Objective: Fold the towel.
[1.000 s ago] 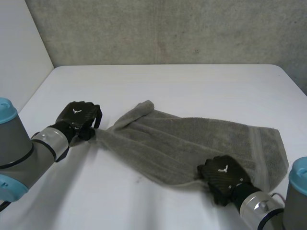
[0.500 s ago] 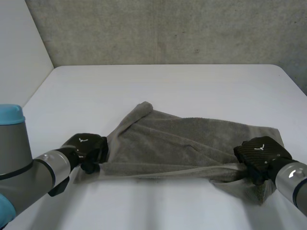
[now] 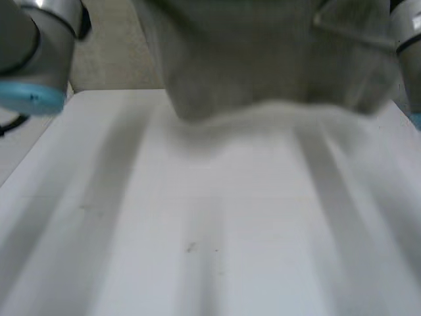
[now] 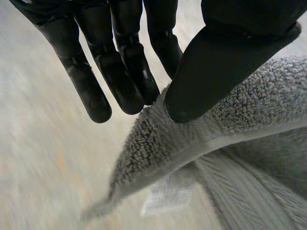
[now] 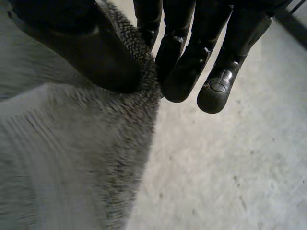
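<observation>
The grey towel (image 3: 263,59) hangs in the air above the white table (image 3: 217,230), stretched between my two raised arms, its lower edge sagging just over the table's far side. In the left wrist view my left hand (image 4: 216,57) pinches a corner of the towel (image 4: 249,120) between thumb and fingers; a white label (image 4: 168,194) hangs below that corner. In the right wrist view my right hand (image 5: 86,52) pinches the towel's (image 5: 72,158) edge between thumb and fingers. My left arm (image 3: 36,46) and right arm (image 3: 408,33) stand high at either side.
A grey concrete wall (image 3: 112,59) rises behind the table's far edge.
Both hands have risen from the table with the towel, which lay spread on the surface before and now hangs high between them.
</observation>
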`<state>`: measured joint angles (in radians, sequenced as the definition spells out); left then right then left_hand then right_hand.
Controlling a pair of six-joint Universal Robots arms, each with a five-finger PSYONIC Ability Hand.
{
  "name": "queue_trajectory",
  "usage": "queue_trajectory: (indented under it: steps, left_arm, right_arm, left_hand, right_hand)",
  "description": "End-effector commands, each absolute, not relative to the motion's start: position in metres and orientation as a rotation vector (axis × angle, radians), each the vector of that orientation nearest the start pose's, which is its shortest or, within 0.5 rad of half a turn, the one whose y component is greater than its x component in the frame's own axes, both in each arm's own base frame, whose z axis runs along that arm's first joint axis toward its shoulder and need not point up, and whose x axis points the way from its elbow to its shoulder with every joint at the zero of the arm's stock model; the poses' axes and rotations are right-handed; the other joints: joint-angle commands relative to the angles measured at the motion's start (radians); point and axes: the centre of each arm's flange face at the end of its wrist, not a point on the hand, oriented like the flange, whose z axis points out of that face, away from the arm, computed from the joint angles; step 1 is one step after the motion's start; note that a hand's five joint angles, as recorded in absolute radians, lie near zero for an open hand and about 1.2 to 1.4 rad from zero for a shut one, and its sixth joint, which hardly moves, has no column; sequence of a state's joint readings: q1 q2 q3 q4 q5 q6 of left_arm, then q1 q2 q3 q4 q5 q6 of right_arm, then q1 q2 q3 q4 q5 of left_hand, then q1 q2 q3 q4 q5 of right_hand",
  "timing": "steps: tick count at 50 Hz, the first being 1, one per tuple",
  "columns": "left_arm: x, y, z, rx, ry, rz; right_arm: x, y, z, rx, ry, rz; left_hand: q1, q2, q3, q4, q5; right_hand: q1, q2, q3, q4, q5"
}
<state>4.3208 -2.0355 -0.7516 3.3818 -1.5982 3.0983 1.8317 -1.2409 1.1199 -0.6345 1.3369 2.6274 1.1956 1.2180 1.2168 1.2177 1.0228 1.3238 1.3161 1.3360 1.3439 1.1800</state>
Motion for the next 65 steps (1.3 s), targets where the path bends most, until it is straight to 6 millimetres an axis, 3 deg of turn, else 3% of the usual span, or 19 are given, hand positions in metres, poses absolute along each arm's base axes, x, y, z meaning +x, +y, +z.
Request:
queue_trajectory:
  steps: [1, 2, 4, 5, 6, 7, 8, 9, 13, 15, 20, 26, 28, 29, 31, 37, 47, 56, 65]
  left_arm:
    - [-0.277, -0.349, 0.386, 0.231, 1.888, -2.917]
    - [-0.277, -0.349, 0.386, 0.231, 1.889, -2.916]
    - [-0.273, -0.343, 0.341, 0.276, 2.095, -2.733]
    - [-0.273, -0.343, 0.341, 0.276, 2.096, -2.732]
    - [-0.270, -0.340, 0.316, 0.291, 2.187, -2.640]
    - [-0.267, -0.335, 0.291, 0.311, 2.274, -2.543]
    - [-0.267, -0.335, 0.291, 0.311, 2.275, -2.542]
    - [-0.264, -0.328, 0.268, 0.330, 2.356, -2.449]
    - [-0.256, -0.306, 0.206, 0.371, 2.545, -2.194]
    - [-0.253, -0.300, 0.190, 0.380, 2.586, -2.128]
    - [-0.248, -0.285, 0.166, 0.394, 2.647, -2.030]
    - [-0.244, -0.280, 0.181, 0.382, 2.620, -2.075]
    - [-0.244, -0.280, 0.189, 0.378, 2.599, -2.110]
    - [-0.244, -0.279, 0.197, 0.375, 2.579, -2.143]
    - [-0.244, -0.278, 0.203, 0.372, 2.565, -2.168]
    - [-0.247, -0.277, 0.223, 0.370, 2.511, -2.255]
    - [-0.249, -0.285, 0.241, 0.347, 2.454, -2.338]
    - [-0.250, -0.292, 0.250, 0.331, 2.421, -2.377]
    - [-0.256, -0.294, 0.281, 0.336, 2.399, -2.419]
  right_arm:
    - [0.259, -0.355, 0.354, -0.921, 1.321, -2.653]
    - [0.259, -0.355, 0.354, -0.921, 1.322, -2.652]
    - [0.265, -0.346, 0.318, -1.055, 1.430, -2.448]
    - [0.265, -0.346, 0.318, -1.056, 1.430, -2.447]
    - [0.268, -0.342, 0.296, -1.110, 1.484, -2.333]
    - [0.268, -0.342, 0.296, -1.110, 1.485, -2.332]
    - [0.269, -0.338, 0.274, -1.146, 1.540, -2.228]
    - [0.271, -0.336, 0.253, -1.165, 1.596, -2.133]
    - [0.270, -0.329, 0.212, -1.184, 1.706, -1.963]
    - [0.269, -0.323, 0.169, -1.199, 1.819, -1.812]
    - [0.266, -0.314, 0.126, -1.271, 1.917, -1.683]
    - [0.259, -0.313, 0.120, -1.274, 2.012, -1.671]
    - [0.255, -0.312, 0.126, -1.228, 2.084, -1.685]
    - [0.255, -0.312, 0.126, -1.228, 2.084, -1.685]
    - [0.252, -0.310, 0.138, -1.138, 2.123, -1.711]
    - [0.249, -0.305, 0.152, -0.935, 2.150, -1.691]
    - [0.231, -0.301, 0.164, -0.785, 2.192, -1.688]
    - [0.202, -0.297, 0.150, -0.668, 2.346, -1.656]
    - [0.203, -0.290, 0.141, -0.596, 2.357, -1.586]
  left_hand:
    - [0.201, 0.178, 0.179, 0.179, 0.199]
    - [0.201, 0.178, 0.179, 0.179, 0.199]
    - [0.201, 0.178, 0.179, 0.179, 0.199]
    - [0.201, 0.178, 0.179, 0.179, 0.199]
    - [0.201, 0.178, 0.179, 0.179, 0.199]
    - [0.201, 0.178, 0.179, 0.179, 0.199]
    - [0.201, 0.178, 0.179, 0.179, 0.199]
    - [0.201, 0.178, 0.179, 0.179, 0.199]
    - [0.201, 0.178, 0.179, 0.179, 0.199]
    - [0.201, 0.178, 0.179, 0.179, 0.199]
    - [0.201, 0.178, 0.179, 0.179, 0.199]
    - [0.201, 0.178, 0.179, 0.179, 0.199]
    - [0.201, 0.178, 0.179, 0.179, 0.199]
    - [0.201, 0.178, 0.179, 0.179, 0.199]
    - [0.201, 0.178, 0.179, 0.179, 0.199]
    - [0.201, 0.178, 0.179, 0.179, 0.199]
    - [0.201, 0.178, 0.179, 0.179, 0.199]
    - [0.201, 0.178, 0.179, 0.179, 0.199]
    - [0.201, 0.178, 0.179, 0.179, 0.199]
  right_hand:
    - [0.072, 0.080, 0.060, 0.052, 0.042]
    - [0.072, 0.080, 0.060, 0.052, 0.042]
    - [0.072, 0.080, 0.060, 0.052, 0.042]
    - [0.072, 0.080, 0.060, 0.052, 0.042]
    - [0.072, 0.080, 0.060, 0.052, 0.042]
    - [0.072, 0.080, 0.060, 0.052, 0.042]
    - [0.072, 0.080, 0.060, 0.052, 0.042]
    - [0.072, 0.080, 0.060, 0.052, 0.042]
    - [0.072, 0.080, 0.060, 0.052, 0.042]
    - [0.072, 0.080, 0.060, 0.052, 0.042]
    - [0.072, 0.080, 0.060, 0.052, 0.042]
    - [0.062, 0.069, 0.050, 0.042, 0.031]
    - [-0.361, -0.354, -0.374, -0.382, -0.392]
    - [-0.364, -0.356, -0.376, -0.384, -0.395]
    - [-0.858, -0.851, -0.870, -0.878, -0.889]
    - [-1.094, -1.087, -1.107, -1.114, -1.125]
    - [-1.149, -1.142, -1.161, -1.169, -1.180]
    - [-1.149, -1.142, -1.161, -1.169, -1.180]
    - [-1.149, -1.142, -1.161, -1.169, -1.180]
